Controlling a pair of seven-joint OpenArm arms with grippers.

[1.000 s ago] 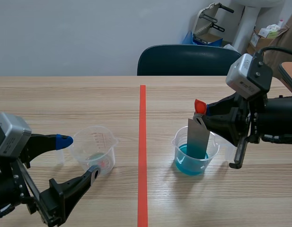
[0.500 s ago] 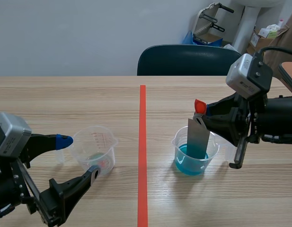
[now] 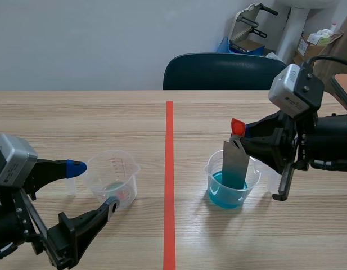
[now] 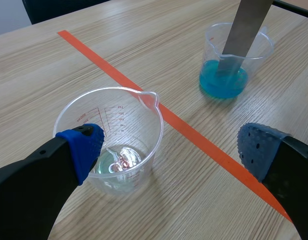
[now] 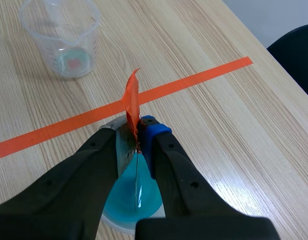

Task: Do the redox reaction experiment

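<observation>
A clear beaker of blue liquid (image 3: 228, 183) stands right of the tape line, also visible as the blue beaker (image 4: 228, 60) and the blue liquid (image 5: 131, 195). A grey metal strip (image 3: 235, 163) with an orange-red tag (image 5: 132, 100) stands with its lower end in that liquid; my right gripper (image 3: 244, 139) is shut on its top. A second clear beaker (image 3: 113, 177) with a little pale liquid sits left of the line. My left gripper (image 3: 94, 188) is open, one finger on each side of this beaker (image 4: 111, 137), not closed on it.
An orange-red tape line (image 3: 169, 174) runs down the middle of the wooden table. A dark chair (image 3: 221, 71) stands behind the far edge, with boxes and clutter at the back right. A clear handle is on the right of the blue beaker.
</observation>
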